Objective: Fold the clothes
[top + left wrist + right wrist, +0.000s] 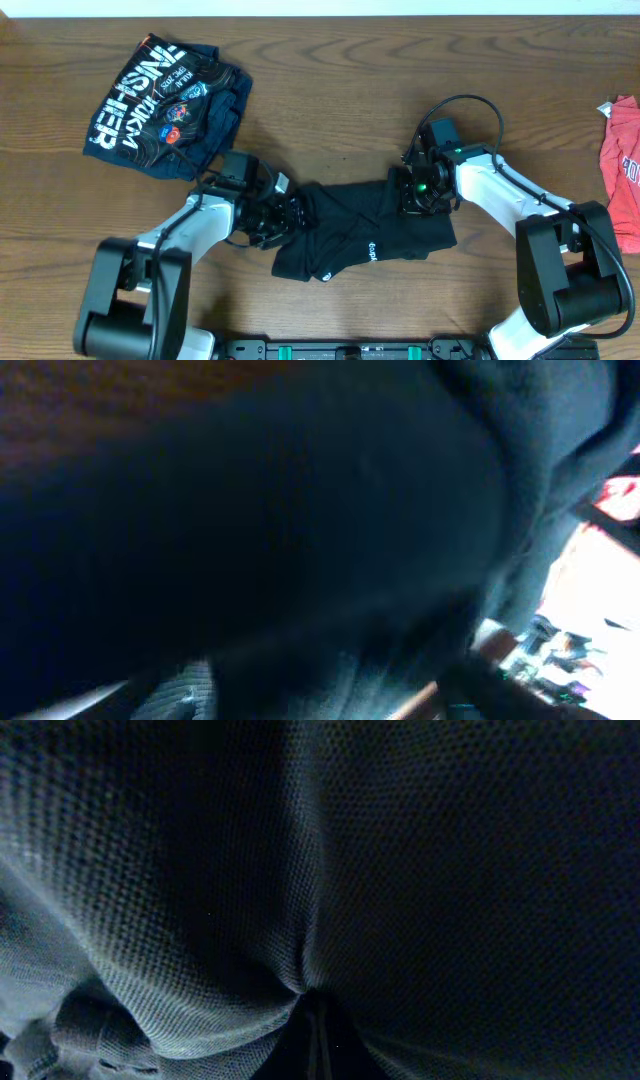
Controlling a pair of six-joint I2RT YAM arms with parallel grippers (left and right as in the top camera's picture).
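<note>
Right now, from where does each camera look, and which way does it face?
Overhead: above the brown wooden table, facing straight down on the crumpled black T-shirt, navy printed garment and red garment; both arms, left gripper and right gripper show.
Left wrist: on the left arm, pressed to dark blurred cloth; own fingers indistinct.
Right wrist: on the right arm, against black knit cloth gathered to a pinch; fingers unclear.
Shared: every view holds the T-shirt.

We find the T-shirt (370,235) in the middle of the table (330,90), toward its front edge. The left gripper (288,215) sits at its left end, the right gripper (413,195) on its rear right part. The printed garment (165,105) lies rear left, and another garment (622,170) lies at the right edge.
</note>
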